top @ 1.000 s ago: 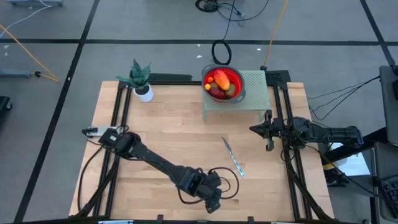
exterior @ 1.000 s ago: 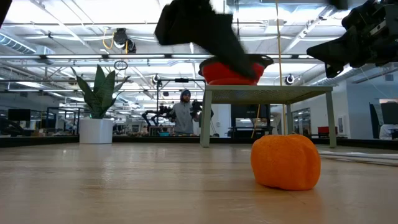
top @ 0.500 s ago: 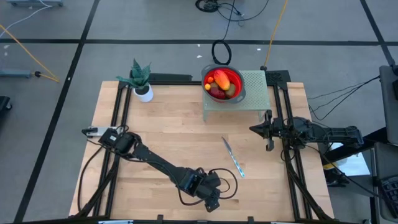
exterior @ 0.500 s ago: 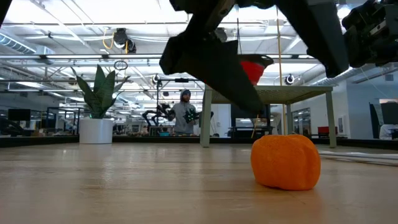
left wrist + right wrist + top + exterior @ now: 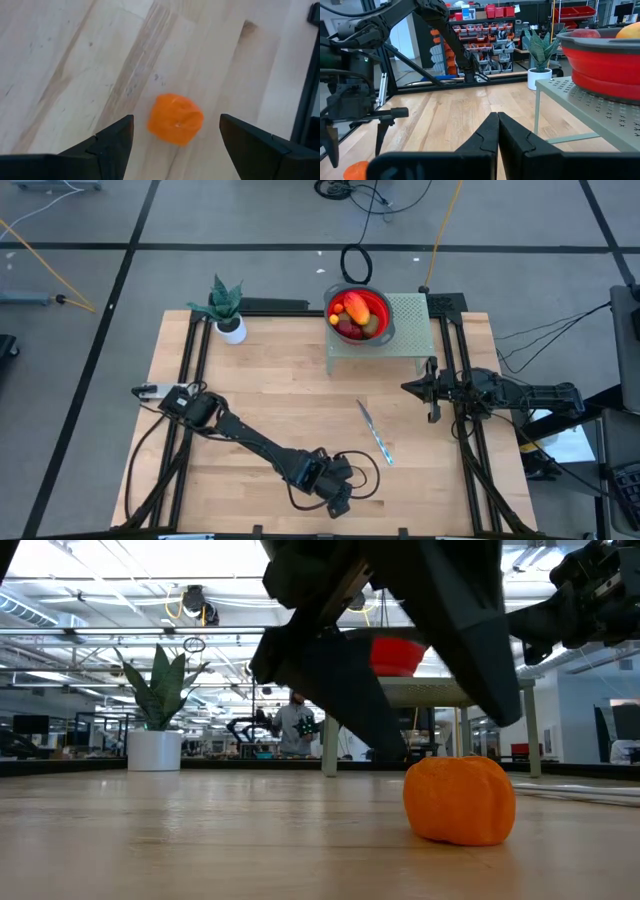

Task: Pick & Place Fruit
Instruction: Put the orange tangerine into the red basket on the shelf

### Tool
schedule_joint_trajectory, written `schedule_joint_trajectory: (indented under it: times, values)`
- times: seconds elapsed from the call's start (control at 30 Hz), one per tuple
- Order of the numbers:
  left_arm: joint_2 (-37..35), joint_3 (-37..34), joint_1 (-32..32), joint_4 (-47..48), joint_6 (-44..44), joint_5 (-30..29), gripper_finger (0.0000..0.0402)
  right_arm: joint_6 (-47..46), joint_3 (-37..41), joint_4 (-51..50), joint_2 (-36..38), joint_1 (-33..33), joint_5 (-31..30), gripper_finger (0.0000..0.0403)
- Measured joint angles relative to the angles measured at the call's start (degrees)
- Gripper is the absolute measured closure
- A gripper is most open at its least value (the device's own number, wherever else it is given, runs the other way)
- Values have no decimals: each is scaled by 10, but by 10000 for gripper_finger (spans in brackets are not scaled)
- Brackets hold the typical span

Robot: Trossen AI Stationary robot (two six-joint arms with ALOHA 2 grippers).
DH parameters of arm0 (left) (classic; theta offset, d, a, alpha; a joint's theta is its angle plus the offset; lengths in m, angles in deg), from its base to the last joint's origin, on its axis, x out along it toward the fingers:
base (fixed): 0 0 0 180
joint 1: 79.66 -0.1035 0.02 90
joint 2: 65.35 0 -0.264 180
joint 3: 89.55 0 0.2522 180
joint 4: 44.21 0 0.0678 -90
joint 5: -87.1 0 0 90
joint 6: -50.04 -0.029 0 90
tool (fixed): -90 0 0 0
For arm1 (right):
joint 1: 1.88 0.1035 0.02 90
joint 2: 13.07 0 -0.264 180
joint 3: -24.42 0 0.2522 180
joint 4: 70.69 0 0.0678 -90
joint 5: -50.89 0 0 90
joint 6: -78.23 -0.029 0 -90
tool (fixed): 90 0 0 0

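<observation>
While the left tool (image 5: 175, 137) hangs wide open over a small orange fruit (image 5: 175, 119) lying free on the bench (image 5: 280, 390) near its front edge, nothing lies between its fingers and the fruit. Well apart, a knife (image 5: 376, 434) lies mid-bench; the red bowl (image 5: 360, 315) of fruit sits on a green stand (image 5: 408, 330), and the right tool (image 5: 408, 388), shut, waits beside it.

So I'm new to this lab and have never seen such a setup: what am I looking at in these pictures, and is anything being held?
These are two dark robot arms at a wooden table. One picture looks straight down, one looks level across the tabletop, and one comes from each arm's wrist. The left tool is open and hangs over a small orange fruit near the table's front edge, one finger on each side, not gripping it. The right tool is shut, empty, and waits at the right edge. On a small green stand at the back sits a red bowl with more fruit. A knife lies on the wood and a potted plant stands at the back left. Nothing is held.
</observation>
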Motion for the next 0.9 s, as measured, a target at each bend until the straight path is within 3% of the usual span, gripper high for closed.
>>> schedule_joint_trajectory:
  times: [0.9]
  values:
    - [41,-2,-15,-46,-45,17,112,0,-1,-26,-16,0,0,403]
